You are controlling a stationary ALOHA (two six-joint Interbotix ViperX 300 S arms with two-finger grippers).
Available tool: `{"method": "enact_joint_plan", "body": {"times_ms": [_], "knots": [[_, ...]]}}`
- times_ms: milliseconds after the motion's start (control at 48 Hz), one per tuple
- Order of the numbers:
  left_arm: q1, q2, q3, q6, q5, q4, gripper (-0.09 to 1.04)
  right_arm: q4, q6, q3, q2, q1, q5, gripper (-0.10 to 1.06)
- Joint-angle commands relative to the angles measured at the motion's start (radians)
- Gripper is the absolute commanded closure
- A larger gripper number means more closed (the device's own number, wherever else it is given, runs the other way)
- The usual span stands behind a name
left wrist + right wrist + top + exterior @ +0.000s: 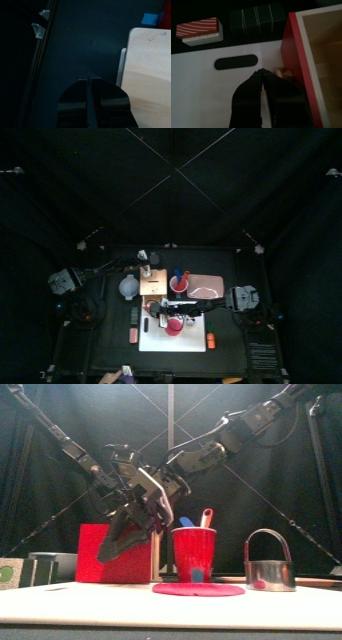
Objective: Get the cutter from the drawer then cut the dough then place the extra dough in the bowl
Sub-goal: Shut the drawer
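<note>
The metal cutter [271, 564] stands upright on the white cutting board [80, 606], to the right of the flat red dough disc [198, 589]. The wooden box [154, 281] stands behind the board. Its red drawer front [298, 75] is pulled out, with pale wood showing behind it. My right gripper [261, 72] is shut and holds nothing. It hangs over the board just in front of the drawer front [96, 554], near the board's grip hole. My left gripper [89, 76] is shut on nothing, over bare black table beside the box [150, 65]. The blue-grey bowl [128, 286] sits left of the box.
A red cup [194, 554] with a blue and a red knife stands behind the dough. A pink tray [203, 285] lies right of the box. A salmon sushi toy [198, 31] and a dark green roll [254, 20] lie on the table off the board's grip-hole end.
</note>
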Motion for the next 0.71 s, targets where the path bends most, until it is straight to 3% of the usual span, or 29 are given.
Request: {"method": "enact_joint_plan", "body": {"times_ms": [21, 708], "knots": [[-0.005, -0.017, -0.011, 0.002, -0.005, 0.006, 0.51, -0.008, 0.000, -0.025, -0.026, -0.018, 0.000, 0.72], [-0.023, -0.015, -0.005, 0.003, 0.031, 0.020, 0.51, -0.041, 0.000, -0.037, -0.021, -0.063, 0.003, 0.72]]}}
